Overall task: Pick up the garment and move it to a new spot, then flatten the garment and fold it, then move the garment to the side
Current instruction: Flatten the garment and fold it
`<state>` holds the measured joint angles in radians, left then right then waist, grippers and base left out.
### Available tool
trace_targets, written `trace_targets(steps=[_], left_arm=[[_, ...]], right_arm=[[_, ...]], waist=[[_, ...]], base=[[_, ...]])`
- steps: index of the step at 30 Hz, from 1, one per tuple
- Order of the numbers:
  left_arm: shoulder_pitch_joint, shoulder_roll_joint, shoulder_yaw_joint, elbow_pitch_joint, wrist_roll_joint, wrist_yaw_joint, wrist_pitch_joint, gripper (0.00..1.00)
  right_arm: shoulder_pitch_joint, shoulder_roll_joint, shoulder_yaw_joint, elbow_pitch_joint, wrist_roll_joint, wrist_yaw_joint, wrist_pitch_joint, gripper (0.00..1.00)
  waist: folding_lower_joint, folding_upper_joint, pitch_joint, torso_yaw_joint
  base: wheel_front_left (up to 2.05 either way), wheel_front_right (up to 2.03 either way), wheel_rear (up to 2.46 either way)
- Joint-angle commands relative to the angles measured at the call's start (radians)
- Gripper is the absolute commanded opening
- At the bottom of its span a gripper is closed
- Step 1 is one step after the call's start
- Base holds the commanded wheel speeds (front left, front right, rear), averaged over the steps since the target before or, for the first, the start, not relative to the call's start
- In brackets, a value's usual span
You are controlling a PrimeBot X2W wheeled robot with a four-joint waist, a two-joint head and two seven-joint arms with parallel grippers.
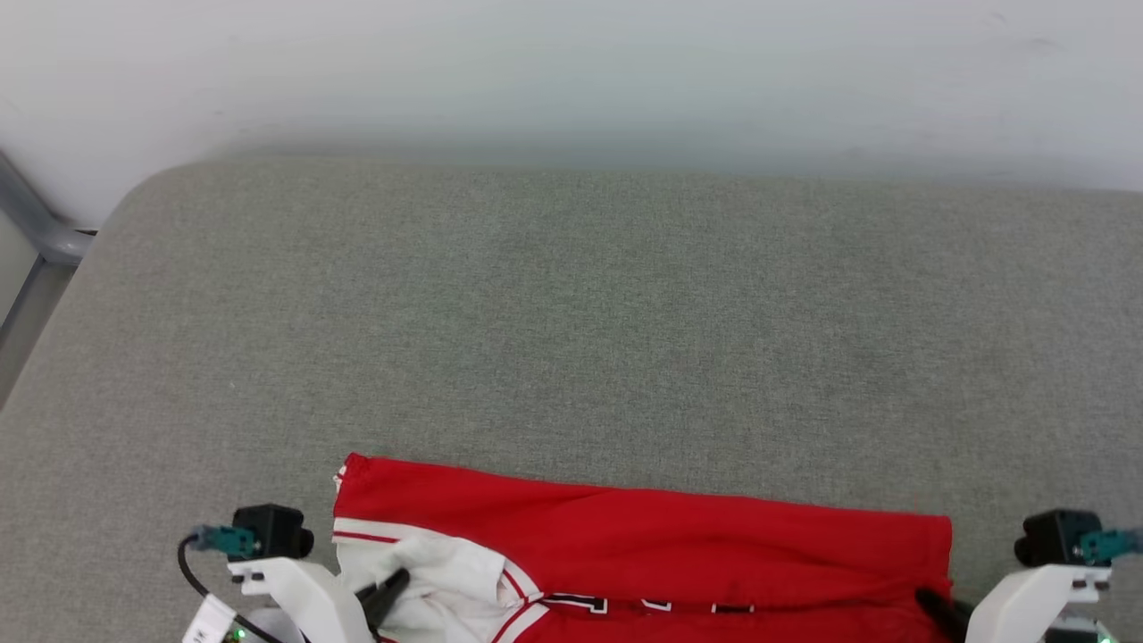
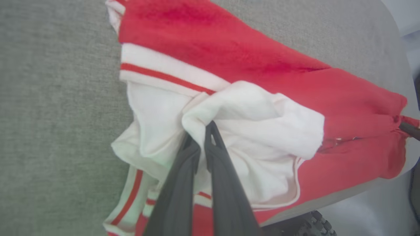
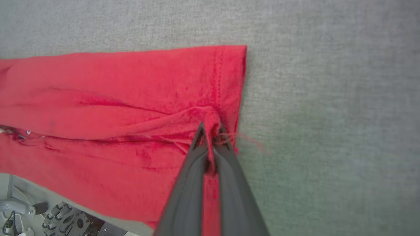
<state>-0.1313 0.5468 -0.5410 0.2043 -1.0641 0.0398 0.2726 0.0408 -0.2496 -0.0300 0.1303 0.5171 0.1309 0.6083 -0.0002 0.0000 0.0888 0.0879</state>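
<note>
The garment [image 1: 643, 545], a red jersey with white sleeves and striped trim, lies along the near edge of the grey padded table [image 1: 571, 313]. Black white-outlined letters peek at the head view's bottom edge. My left gripper [image 1: 393, 585] is shut on a bunched white sleeve of the garment [image 2: 249, 131]; in the left wrist view the left gripper [image 2: 203, 131] pinches that fold. My right gripper [image 1: 933, 603] is shut on the red hem corner; the right wrist view shows the right gripper [image 3: 210, 131] clamped on a pinch of red garment [image 3: 115, 98] cloth.
A white wall [image 1: 571, 71] rises behind the table. A grey metal frame [image 1: 36, 223] stands at the far left corner. Below the table's near edge a dark wheel [image 3: 62, 221] of my base shows. Bare grey cloth stretches beyond the garment.
</note>
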Motion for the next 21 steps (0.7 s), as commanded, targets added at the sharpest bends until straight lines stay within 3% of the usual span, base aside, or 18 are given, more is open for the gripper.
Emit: trace_targets(steps=[1, 6, 7, 8, 9, 10, 11, 12, 17, 21], left_arm=[[0.016, -0.017, -0.003, 0.007, -0.003, 0.001, -0.014, 0.0], [0.044, -0.052, -0.007, 0.065, 0.003, -0.002, -0.067, 0.0], [0.048, -0.058, -0.008, 0.075, 0.002, -0.005, -0.073, 0.0], [0.047, -0.063, -0.007, 0.084, 0.003, -0.006, -0.083, 0.0], [0.048, -0.066, -0.006, 0.092, 0.005, -0.009, -0.09, 0.18], [0.049, -0.07, -0.006, 0.1, 0.004, -0.012, -0.096, 0.43], [0.046, -0.07, -0.004, 0.104, 0.013, -0.01, -0.112, 0.96], [0.042, -0.069, -0.001, 0.109, 0.022, -0.011, -0.13, 1.0], [0.029, -0.072, 0.003, 0.093, 0.086, -0.03, -0.253, 1.0], [0.036, -0.075, 0.011, 0.059, 0.144, -0.023, -0.363, 1.0]], right_arm=[[0.025, 0.017, -0.007, -0.001, 0.002, 0.0, -0.009, 0.0], [0.09, 0.062, -0.021, 0.01, -0.019, -0.001, -0.052, 0.0], [0.097, 0.07, -0.022, 0.014, -0.018, -0.001, -0.064, 0.32], [0.106, 0.074, -0.019, 0.019, -0.02, -0.001, -0.072, 0.89], [0.109, 0.078, -0.019, 0.019, -0.022, -0.001, -0.087, 1.0], [0.112, 0.083, -0.02, 0.015, -0.021, -0.001, -0.108, 1.0], [0.113, 0.087, -0.022, 0.011, -0.019, -0.001, -0.13, 1.0], [0.112, 0.086, -0.022, 0.002, -0.028, -0.001, -0.161, 1.0], [0.118, 0.117, -0.047, -0.038, -0.047, 0.0, -0.294, 1.0], [0.112, 0.123, -0.064, -0.066, -0.064, 0.0, -0.303, 1.0]], waist=[[0.0002, 0.0, -0.001, 0.001], [0.0002, 0.0, -0.005, -0.007], [0.0002, 0.0, -0.005, -0.01], [0.0002, 0.0, -0.006, -0.013], [0.0002, 0.0, -0.008, -0.015], [0.0002, 0.0, -0.01, -0.016], [0.0002, 0.0, -0.013, -0.017], [0.0002, 0.0, -0.018, -0.018], [0.0002, 0.0, -0.047, -0.018], [0.0002, 0.0, -0.074, -0.022]], base=[[0.0, 0.0, 0.0], [0.0, 0.0, 0.0], [0.0, 0.0, 0.0], [0.0, 0.0, 0.0], [0.0, 0.0, 0.0], [0.0, 0.0, 0.0], [0.0, 0.0, 0.0], [0.0, 0.0, 0.0], [0.0, 0.0, 0.0], [0.0, 0.0, 0.0]])
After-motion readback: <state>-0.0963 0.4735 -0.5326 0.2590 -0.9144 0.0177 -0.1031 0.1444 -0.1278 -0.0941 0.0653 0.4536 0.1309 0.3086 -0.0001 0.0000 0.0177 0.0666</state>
